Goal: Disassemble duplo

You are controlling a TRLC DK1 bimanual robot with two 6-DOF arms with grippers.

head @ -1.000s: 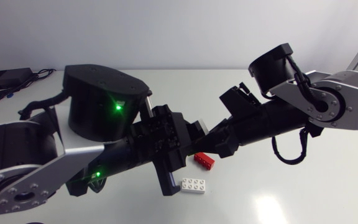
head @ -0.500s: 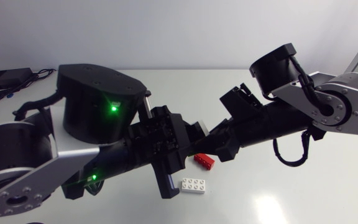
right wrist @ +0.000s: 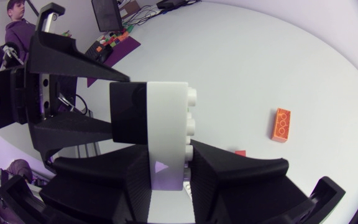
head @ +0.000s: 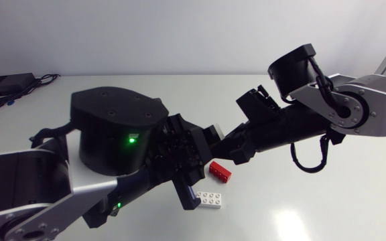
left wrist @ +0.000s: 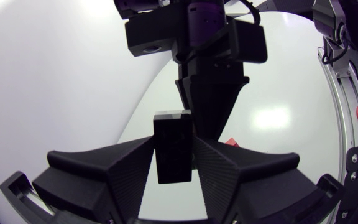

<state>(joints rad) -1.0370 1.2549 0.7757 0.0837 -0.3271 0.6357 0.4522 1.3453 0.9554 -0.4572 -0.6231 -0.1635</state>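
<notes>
The left gripper (left wrist: 174, 142) is pinching a black brick (left wrist: 173, 155) between its two fingers, both of them pressing on the brick's sides. The right gripper (right wrist: 166, 155) is squeezing a white brick (right wrist: 166, 121) in the same way. That brick's studs are pointing away from the black brick, which is sitting flush against its opposite face with no gap showing. The two grippers are meeting nose to nose above the middle of the table (head: 327, 201), holding the pair of bricks in the air between them. Below them a red brick (head: 220, 172) is lying on the table. A second white brick (head: 208, 199) is lying studs up just beside it, nearer the front edge. In the right wrist view an orange brick (right wrist: 281, 124) is lying flat on the table, well apart from the gripper. The left arm (head: 39, 194) is coming in from the left side and the right arm (head: 354, 107) from the right.
</notes>
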